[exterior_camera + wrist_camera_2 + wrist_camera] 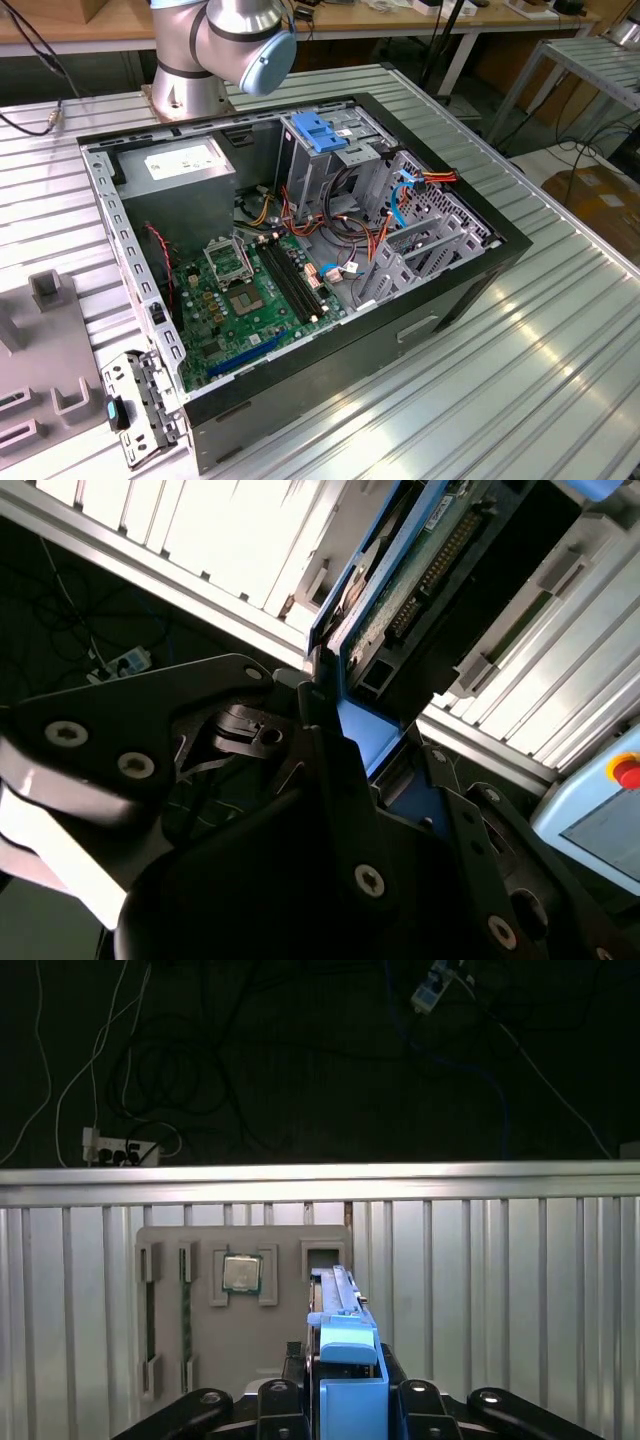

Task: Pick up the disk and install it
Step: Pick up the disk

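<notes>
In both wrist views my gripper (345,1405) is shut on the disk. The first wrist view shows the disk (343,1320) edge-on, its blue side rail standing up between the two black fingers (280,1400). In the second wrist view the disk (420,560) shows its green circuit-board underside and a blue rail, sticking out beyond the gripper (340,730). It is held in the air above the slatted metal table (500,1290), close to a grey fixture plate (200,1360).
The open computer case (480,280) lies on the table, with a motherboard (250,290), a grey drive cage topped by a blue bracket (318,130) and a power-supply box (185,165). The arm's base (190,70) stands behind it. The fixture plate carries a processor chip (240,1273).
</notes>
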Action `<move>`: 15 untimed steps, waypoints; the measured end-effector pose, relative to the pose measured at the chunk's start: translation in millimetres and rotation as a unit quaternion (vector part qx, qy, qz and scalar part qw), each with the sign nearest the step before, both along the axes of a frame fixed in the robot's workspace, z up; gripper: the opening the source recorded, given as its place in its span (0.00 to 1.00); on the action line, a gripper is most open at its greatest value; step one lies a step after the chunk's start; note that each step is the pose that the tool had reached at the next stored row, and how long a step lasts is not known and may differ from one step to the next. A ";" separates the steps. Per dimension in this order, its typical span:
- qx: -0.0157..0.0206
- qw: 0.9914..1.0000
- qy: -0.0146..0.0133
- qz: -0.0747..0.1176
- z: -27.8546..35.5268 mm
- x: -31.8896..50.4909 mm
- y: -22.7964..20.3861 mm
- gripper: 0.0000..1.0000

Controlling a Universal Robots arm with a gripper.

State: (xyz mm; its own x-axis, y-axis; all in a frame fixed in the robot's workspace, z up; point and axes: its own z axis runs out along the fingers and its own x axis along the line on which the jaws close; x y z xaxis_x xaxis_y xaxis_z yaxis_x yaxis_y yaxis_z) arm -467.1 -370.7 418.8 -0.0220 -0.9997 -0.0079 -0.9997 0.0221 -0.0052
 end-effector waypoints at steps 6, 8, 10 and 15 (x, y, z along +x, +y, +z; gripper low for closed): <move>0.000 1.000 0.000 0.000 30.0 -0.1 0.0 0.37; 0.000 1.000 0.000 0.000 34.0 -0.1 0.0 0.37; 0.000 1.000 0.000 0.000 38.4 -0.1 0.0 0.37; 0.000 1.000 0.000 0.000 52.5 -0.1 0.0 0.37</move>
